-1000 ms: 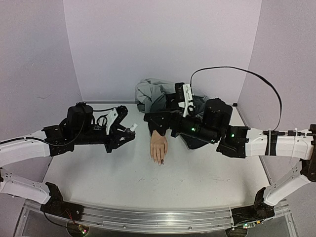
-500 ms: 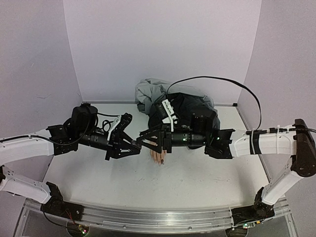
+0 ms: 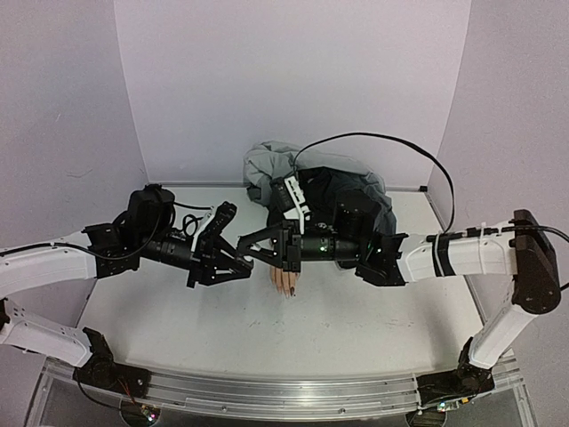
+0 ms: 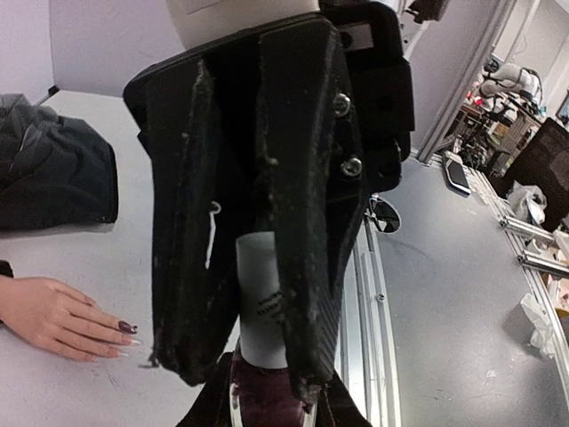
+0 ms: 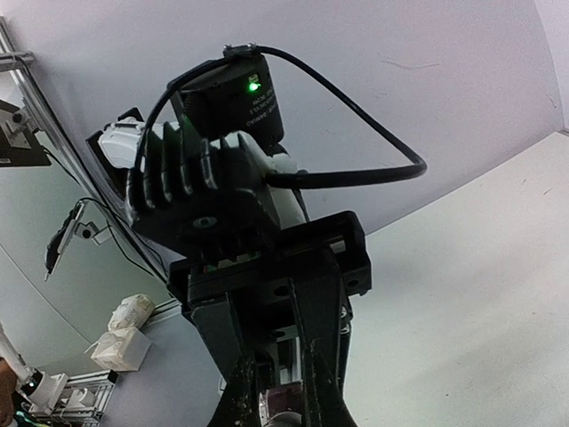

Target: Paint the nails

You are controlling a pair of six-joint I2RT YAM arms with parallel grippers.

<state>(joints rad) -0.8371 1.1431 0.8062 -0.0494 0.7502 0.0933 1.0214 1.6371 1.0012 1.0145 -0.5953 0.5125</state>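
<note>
Mid-table (image 3: 356, 311), both tools tip to tip, just left of the hand (image 3: 284, 279). Pinched in the left gripper (image 4: 236, 378): the bottle (image 4: 264, 307), held by its pale cap, dark glass poking past the fingertips. Pressed in on that dark end from the opposite side: the right gripper (image 5: 283, 402). Palm down on the table, the hand, fingers toward the near edge. At their tips the nails (image 4: 127, 327), one dark-polished, apart from both tools. Seen from above, the hand's wrist hidden under the right arm (image 3: 444, 258), only fingers showing. Behind, a grey cloth (image 3: 267, 165) against the back wall (image 3: 293, 80), a dark cloth (image 4: 53, 178) beside it, partly under that arm. Looping over the arm, a cable (image 3: 382, 138).
</note>
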